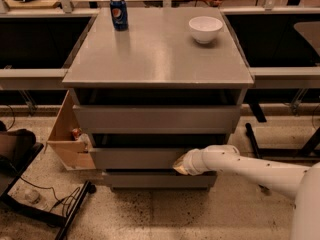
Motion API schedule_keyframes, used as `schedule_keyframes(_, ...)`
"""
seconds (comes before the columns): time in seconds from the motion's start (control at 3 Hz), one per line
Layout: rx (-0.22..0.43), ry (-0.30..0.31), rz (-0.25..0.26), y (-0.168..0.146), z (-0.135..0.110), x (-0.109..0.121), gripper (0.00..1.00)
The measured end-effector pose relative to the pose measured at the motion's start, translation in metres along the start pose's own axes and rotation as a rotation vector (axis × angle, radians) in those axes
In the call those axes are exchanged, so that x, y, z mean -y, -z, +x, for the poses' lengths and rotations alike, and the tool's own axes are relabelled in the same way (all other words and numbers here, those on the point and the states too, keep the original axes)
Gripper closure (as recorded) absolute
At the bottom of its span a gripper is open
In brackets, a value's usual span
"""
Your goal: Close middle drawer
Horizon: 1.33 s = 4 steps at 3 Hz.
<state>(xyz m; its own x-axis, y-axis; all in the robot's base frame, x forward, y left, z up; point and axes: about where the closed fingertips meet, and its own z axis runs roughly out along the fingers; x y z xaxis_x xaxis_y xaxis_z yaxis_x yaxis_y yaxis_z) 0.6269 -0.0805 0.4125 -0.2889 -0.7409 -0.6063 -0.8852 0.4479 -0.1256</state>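
The middle drawer sits just below frame centre, toward 6 o'clock, with a dark gap above its grey front, so it seems not quite shut. The gripper rests against that front's right part, its white arm reaching in from 4 o'clock; whether it is spread or clenched is hidden. On the tabletop, a can stands at 11 o'clock, a bowl at 1.
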Motion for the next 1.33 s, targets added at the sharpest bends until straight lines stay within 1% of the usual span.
schedule_keyframes(1.0,0.0,0.0,0.0,-0.0001,0.0,-0.0001,0.12)
schedule_keyframes(1.33,0.0,0.0,0.0,0.0007,0.0007,-0.0014,0.0)
